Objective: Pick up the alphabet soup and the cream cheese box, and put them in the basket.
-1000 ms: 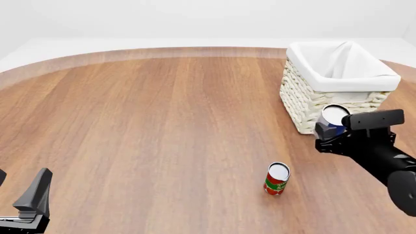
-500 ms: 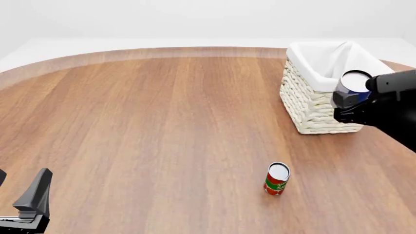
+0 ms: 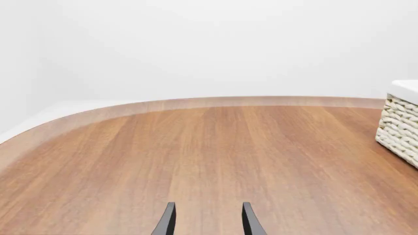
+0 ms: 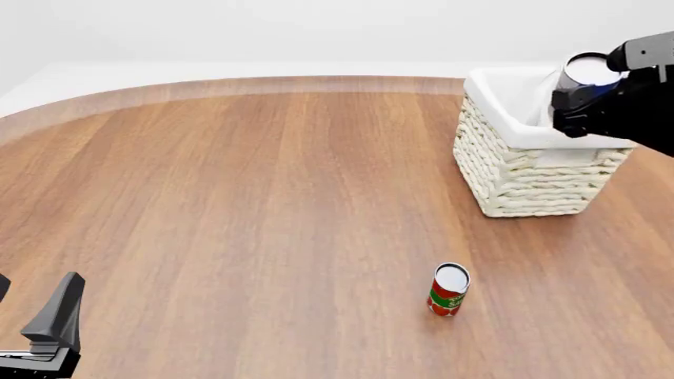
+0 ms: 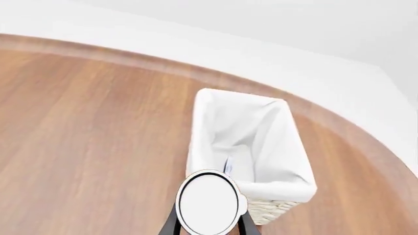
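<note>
Showing its silver-white top, the alphabet soup [image 5: 209,203]

Worktop [image 4: 263,205]: warm brown wood grain, paler rim band. Basket [image 4: 522,181]: cream-white weave, plain white liner. Alphabet soup [image 4: 586,73]: silver-white top, blue on its side. Other can [image 4: 447,290]: red and green label, white top. Fingers [image 3: 251,223]: black. White walls.

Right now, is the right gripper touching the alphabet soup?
Touching. In the right wrist view the right gripper has a finger against each side of the alphabet soup, held up near the basket.
</note>
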Tool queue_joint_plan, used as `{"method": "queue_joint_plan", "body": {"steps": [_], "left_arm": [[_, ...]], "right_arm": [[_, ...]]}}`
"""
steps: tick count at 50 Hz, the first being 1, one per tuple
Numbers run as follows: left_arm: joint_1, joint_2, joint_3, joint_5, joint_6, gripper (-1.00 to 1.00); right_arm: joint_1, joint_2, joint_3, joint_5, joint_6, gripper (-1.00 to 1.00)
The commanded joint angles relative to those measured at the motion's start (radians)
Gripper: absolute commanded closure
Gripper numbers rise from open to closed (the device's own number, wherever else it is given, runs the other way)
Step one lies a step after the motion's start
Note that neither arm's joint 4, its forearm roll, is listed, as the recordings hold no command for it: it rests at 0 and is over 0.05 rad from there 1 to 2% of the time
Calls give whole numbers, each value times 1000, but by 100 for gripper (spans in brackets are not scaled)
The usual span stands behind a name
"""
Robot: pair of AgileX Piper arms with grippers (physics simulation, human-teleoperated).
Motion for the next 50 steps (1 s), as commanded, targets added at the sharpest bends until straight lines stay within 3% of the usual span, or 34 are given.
{"method": "queue_joint_plan", "body": {"steps": [1,50], "left_arm": [[0,0,0,0,0,-100],[0,0,0,1,0,-100]], "right_arm": [[-20,94,-147,49,18,100],[-118,605,-610,112,85,100]]}}
